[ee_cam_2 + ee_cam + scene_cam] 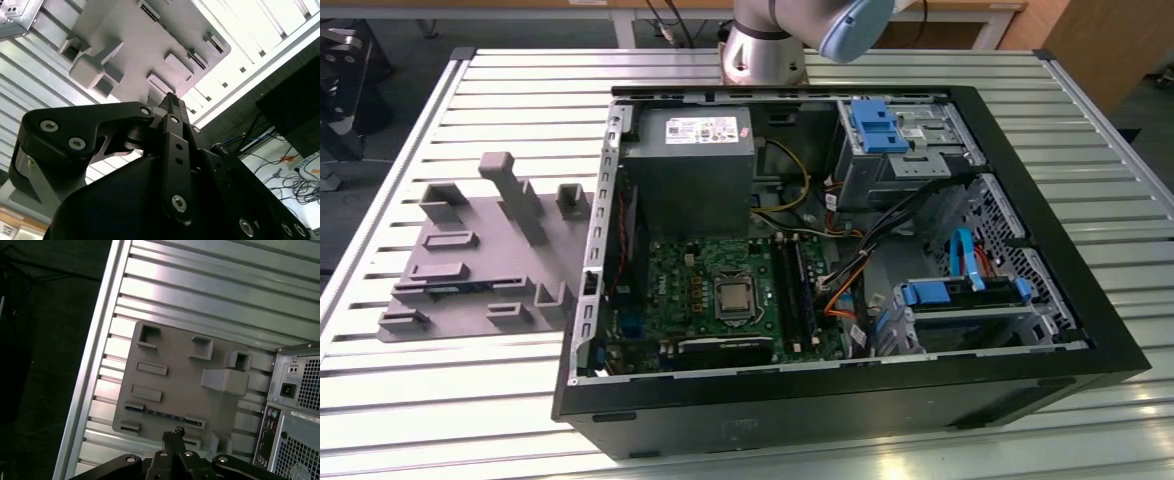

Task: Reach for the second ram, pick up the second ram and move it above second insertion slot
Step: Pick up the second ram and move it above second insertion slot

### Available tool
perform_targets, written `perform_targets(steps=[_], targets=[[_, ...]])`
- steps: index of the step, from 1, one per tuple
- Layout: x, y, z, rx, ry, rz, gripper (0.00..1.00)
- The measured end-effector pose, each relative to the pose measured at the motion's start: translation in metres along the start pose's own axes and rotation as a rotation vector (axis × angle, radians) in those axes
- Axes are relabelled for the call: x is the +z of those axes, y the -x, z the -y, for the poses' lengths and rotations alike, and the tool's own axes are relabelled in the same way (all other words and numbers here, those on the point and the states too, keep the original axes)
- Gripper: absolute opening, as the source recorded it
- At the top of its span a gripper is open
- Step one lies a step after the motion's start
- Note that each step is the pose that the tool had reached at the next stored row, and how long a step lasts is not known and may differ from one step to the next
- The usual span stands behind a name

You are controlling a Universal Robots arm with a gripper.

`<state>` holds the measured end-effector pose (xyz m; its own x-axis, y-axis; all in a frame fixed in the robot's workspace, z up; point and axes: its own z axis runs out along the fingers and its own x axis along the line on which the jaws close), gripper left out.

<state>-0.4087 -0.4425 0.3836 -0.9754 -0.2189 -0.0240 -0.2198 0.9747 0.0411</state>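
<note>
The ram (pixel 160 415) stands on its long edge in its holder on the grey tray (pixel 175 385), a thin dark strip with a clip at each end. The claw (pixel 173 432) hangs well above the tray, its tips over the tray's edge beside the ram and not touching it. In both wrist views the two fingers (pixel 176 145) are together, tip against tip, with nothing between them.

In the exterior view the tray (pixel 480 225) sits on the slatted surface (pixel 454 400) at the exterior view's left, just beside the open case (pixel 1087 310). The ram (pixel 443 288) shows there as a bluish strip in the near part of the tray. The tray's other pockets and posts look bare.

The case lies on its side with the cover off. Inside, the power supply (pixel 687 165) fills the far left corner. The green board (pixel 707 285) lies nearer, and its long black slots (pixel 794 285) run along its right side. Whether a stick sits in any slot I cannot tell. Two blue drive brackets (pixel 874 125) stand at the right, one far and one near, with cables (pixel 847 275) between them and the board. The arm (pixel 761 45) stands beyond the case's far wall.
</note>
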Motion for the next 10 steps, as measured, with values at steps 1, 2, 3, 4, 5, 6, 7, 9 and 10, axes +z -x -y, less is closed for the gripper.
perform_targets(steps=[1,2,3,4,5,6,7,9,10], targets=[[0.0000,0.0000,0.0000,-0.014,0.0001,-0.0007,0.11],[0.0000,-0.0001,0.0000,-0.028,0.0004,-0.0013,0.11],[0.0001,-0.0001,-0.0001,-0.042,0.0008,-0.0019,0.11],[0.0001,-0.0002,-0.0001,-0.057,0.0011,-0.0025,0.11],[0.0002,-0.0003,-0.0001,-0.074,0.0015,-0.0032,0.11],[0.0003,-0.0003,-0.0001,-0.089,0.0019,-0.0037,0.11],[0.0004,-0.0004,-0.0001,-0.105,0.0023,-0.0044,0.11],[0.0006,-0.0004,-0.0001,-0.136,0.0030,-0.0057,0.11],[0.0007,-0.0005,-0.0001,-0.152,0.0034,-0.0064,0.11]])
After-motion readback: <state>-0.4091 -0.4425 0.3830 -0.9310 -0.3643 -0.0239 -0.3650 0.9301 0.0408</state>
